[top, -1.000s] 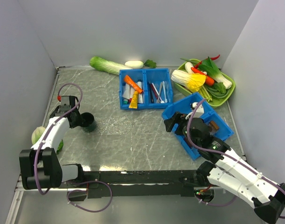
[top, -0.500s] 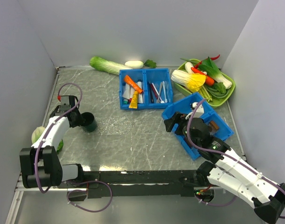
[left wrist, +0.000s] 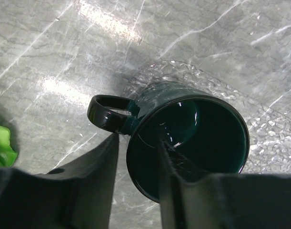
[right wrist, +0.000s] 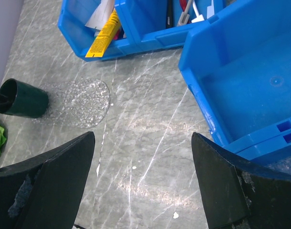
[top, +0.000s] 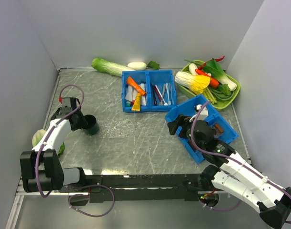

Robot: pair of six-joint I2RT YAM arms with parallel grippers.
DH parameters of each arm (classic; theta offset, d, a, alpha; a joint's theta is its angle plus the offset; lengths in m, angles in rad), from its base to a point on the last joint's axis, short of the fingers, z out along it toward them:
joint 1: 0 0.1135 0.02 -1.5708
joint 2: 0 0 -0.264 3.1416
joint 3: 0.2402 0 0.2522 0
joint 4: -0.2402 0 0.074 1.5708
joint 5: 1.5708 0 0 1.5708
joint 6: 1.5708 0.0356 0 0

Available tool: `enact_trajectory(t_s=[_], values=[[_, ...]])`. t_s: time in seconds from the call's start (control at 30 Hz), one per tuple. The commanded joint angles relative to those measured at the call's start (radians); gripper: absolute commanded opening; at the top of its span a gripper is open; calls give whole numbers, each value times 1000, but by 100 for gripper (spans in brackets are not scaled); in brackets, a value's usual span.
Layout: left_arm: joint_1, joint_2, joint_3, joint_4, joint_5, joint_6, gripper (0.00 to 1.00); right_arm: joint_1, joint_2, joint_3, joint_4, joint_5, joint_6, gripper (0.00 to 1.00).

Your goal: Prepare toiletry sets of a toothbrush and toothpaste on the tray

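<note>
A dark green mug [left wrist: 193, 133] stands at the left edge of the clear bumpy tray [top: 117, 128], also seen as a frosted tray [right wrist: 83, 101]. My left gripper [left wrist: 138, 143] straddles the mug's near wall, one finger inside and one outside with a gap, so it is open. Yellow toothpaste [top: 136, 102] and an orange tube [top: 134, 85] lie in the blue double bin [top: 148, 89]. A dark thin toothbrush [top: 155, 94] lies in its right compartment. My right gripper [right wrist: 143, 135] hangs open and empty over bare table, right of the tray.
A second blue bin [top: 205, 129] sits tilted under the right arm. A green dish of vegetables [top: 231, 98] fills the back right corner. A long cabbage [top: 109, 67] lies by the back wall, and a leafy green [top: 39, 137] lies beside the left arm.
The left jaws have parted from the mug's wall. Neither arm has visibly shifted in the top view, and the mug stays where it was.
</note>
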Motion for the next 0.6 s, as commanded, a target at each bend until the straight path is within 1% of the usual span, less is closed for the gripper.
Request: enact_trajectory(t_s=[0.0,0.27,0.3,0.4,0.57], values=[[3,-35,31,33,23,14,47,-4,-15,-5,15,5,1,89],[5,-154,-7,45,15,8,53,-4,-13,8,-2,8,-3,89],[3,-180,-10,45,11,5,57,-4,-12,9,-5,6,-5,89],[5,-222,-23,47,15,-3,61,-4,-10,12,-8,3,-5,89],[3,-263,-32,42,15,-8,62,-3,-4,15,-11,0,-6,89]])
